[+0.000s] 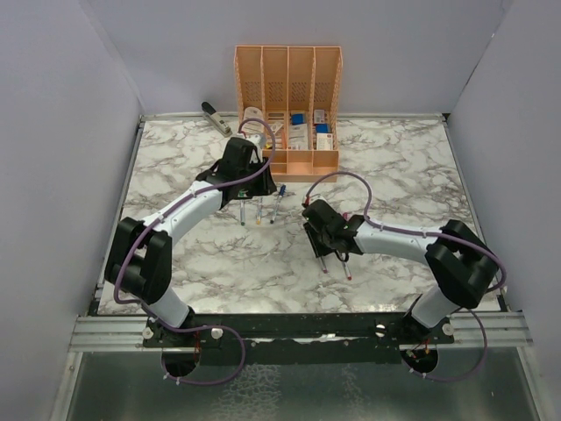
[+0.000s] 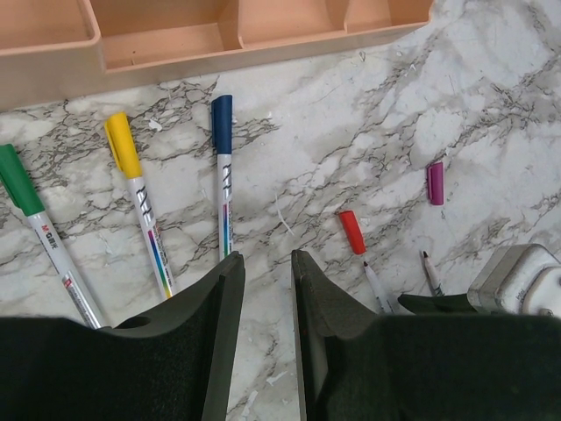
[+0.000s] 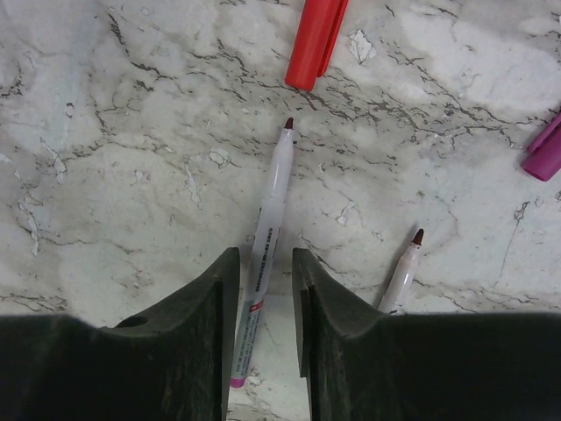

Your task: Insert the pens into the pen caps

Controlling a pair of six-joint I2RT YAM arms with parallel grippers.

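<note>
The right gripper is held parted astride an uncapped pen laid on the table, perhaps brushed but not pinched. The left gripper is parted and empty. The red cap is seen just beyond the tip. The pen is judged light, stiff and slick, best gripped mid-barrel.

The left arm is reaching forward and inward, and the left gripper is pointing down, its fingers standing a narrow gap apart. The right arm is folding leftward, and the right gripper is hanging low, its fingers likewise slightly parted.
</note>
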